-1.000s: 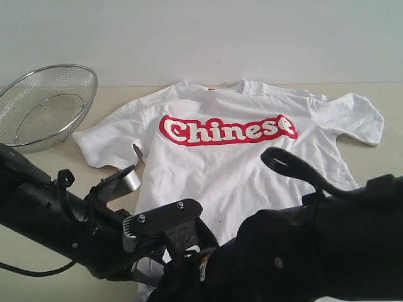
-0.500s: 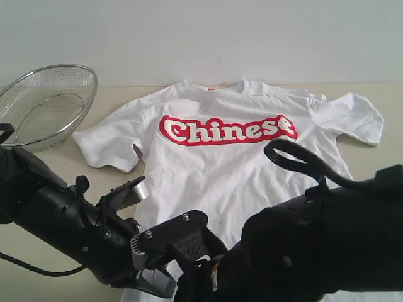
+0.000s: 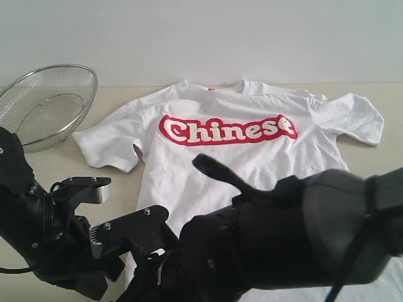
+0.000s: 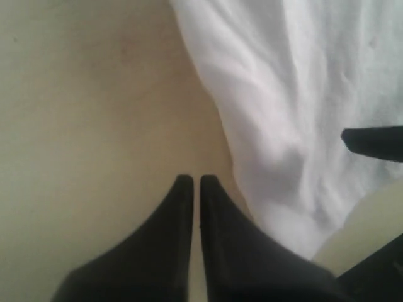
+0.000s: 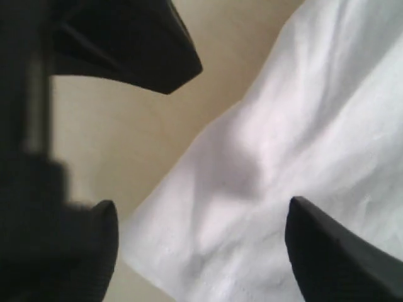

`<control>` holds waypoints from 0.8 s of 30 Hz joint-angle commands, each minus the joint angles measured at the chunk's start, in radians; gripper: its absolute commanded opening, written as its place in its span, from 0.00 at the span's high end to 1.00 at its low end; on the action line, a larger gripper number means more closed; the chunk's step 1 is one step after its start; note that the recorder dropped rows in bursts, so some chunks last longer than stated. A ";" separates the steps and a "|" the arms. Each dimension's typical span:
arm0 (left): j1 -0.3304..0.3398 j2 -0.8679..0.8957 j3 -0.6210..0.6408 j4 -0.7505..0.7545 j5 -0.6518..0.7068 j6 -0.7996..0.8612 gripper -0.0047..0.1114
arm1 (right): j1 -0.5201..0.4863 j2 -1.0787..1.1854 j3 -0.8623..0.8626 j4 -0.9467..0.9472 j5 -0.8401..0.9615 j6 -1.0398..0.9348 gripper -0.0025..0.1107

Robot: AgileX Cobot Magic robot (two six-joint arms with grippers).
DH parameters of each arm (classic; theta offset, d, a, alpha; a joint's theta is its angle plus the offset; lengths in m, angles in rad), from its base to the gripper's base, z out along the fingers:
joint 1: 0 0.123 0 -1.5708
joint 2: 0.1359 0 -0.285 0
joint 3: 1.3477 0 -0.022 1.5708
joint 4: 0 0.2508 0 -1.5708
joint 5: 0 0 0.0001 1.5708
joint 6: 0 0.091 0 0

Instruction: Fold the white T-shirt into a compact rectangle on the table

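Near edge of the table (image 3: 63,165), both arms low over the hem end of the white T-shirt (image 3: 252,163).

Shirt: flat, print side up, collar toward the far edge, hem toward the near edge; still a full unfolded spread.

Left gripper (image 4: 196,182): jaws pressed together, nothing between them, tips over bare tabletop just beside the shirt's side edge.

Right gripper (image 5: 201,212): jaws spread wide, straddling the cloth edge by the hem corner, no hold on anything yet.

Risks, my judgement:
- The two grippers sit very close. If the right one shuts or shifts sideways, its finger could knock the left.
- The right jaws could pinch only the top layer, or slip off the edge, because the cloth is rumpled there.
- With the left closed off the cloth, a lift by the right alone would drag the shirt askew.

Count: one T-shirt, one wire-mesh basket (image 3: 44,104) at the far left corner, two grippers.
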 commanded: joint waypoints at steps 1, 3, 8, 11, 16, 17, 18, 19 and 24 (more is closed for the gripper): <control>0.003 -0.001 0.007 0.036 0.010 -0.031 0.92 | 0.002 0.041 -0.033 -0.001 0.005 0.027 0.36; 0.003 -0.001 0.007 0.044 0.017 -0.034 0.92 | 0.002 0.042 -0.035 -0.001 -0.002 0.036 0.36; 0.003 -0.001 0.007 0.039 0.017 -0.036 0.92 | 0.002 0.060 -0.035 -0.001 -0.010 0.075 0.39; 0.003 -0.001 0.007 0.027 0.022 -0.036 0.92 | 0.002 0.092 -0.035 -0.003 0.021 0.077 0.51; 0.003 -0.001 0.007 0.025 0.037 -0.030 0.92 | 0.002 0.128 -0.035 -0.003 0.037 0.075 0.55; 0.003 -0.001 0.007 0.025 0.037 -0.030 0.92 | 0.002 0.128 -0.035 -0.003 0.037 0.075 0.55; 0.003 -0.001 0.007 0.025 0.042 -0.030 0.92 | 0.002 0.128 -0.035 -0.003 0.037 0.075 0.55; 0.003 -0.001 0.007 0.025 0.044 -0.030 0.92 | 0.002 0.128 -0.035 -0.003 0.037 0.075 0.55; 0.003 -0.001 0.007 0.025 0.048 -0.030 0.92 | 0.000 0.128 -0.035 -0.003 0.055 0.075 0.56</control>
